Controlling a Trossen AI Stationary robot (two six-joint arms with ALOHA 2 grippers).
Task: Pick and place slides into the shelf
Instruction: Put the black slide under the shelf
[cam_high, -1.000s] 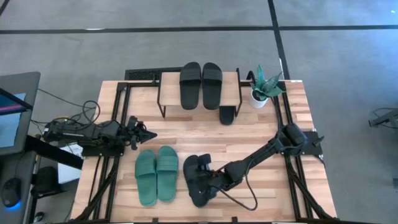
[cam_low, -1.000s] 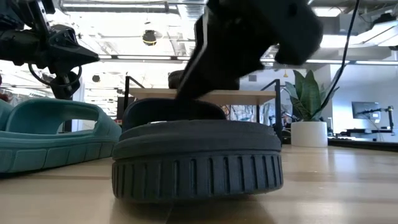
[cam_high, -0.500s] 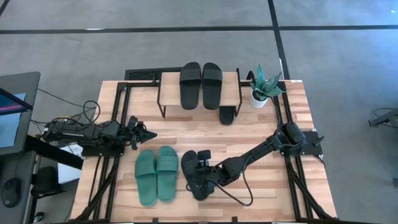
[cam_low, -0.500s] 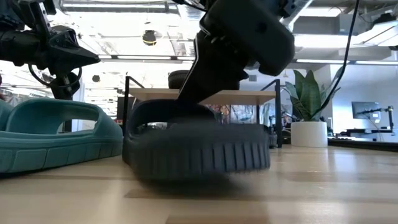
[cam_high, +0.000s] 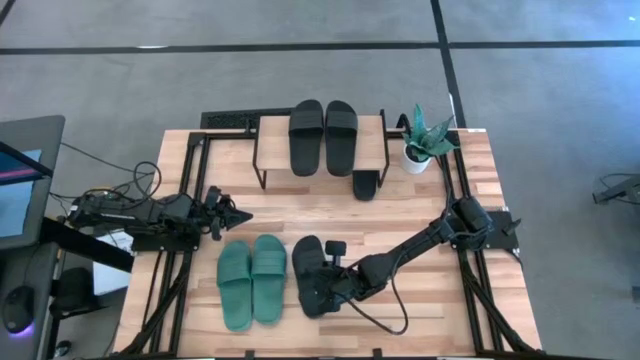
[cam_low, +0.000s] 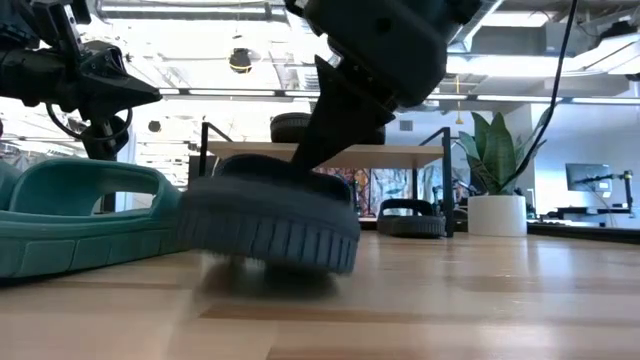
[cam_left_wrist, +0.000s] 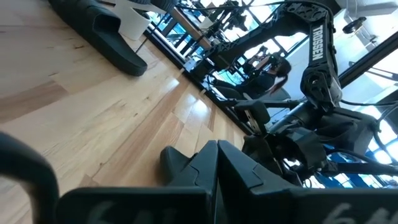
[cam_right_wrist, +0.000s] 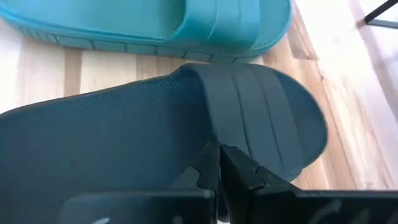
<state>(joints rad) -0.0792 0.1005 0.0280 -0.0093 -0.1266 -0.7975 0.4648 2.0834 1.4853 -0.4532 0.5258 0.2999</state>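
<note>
Where ribbed, matte rubber: black slide (cam_low: 268, 215).

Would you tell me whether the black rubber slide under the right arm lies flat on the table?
Tilted: in the low view the black rubber slide has one end raised, with the right pincer shut on it.

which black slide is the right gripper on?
The lone black slide beside the green pair, gripped by the right gripper; the other black ones are at the shelf.
</note>
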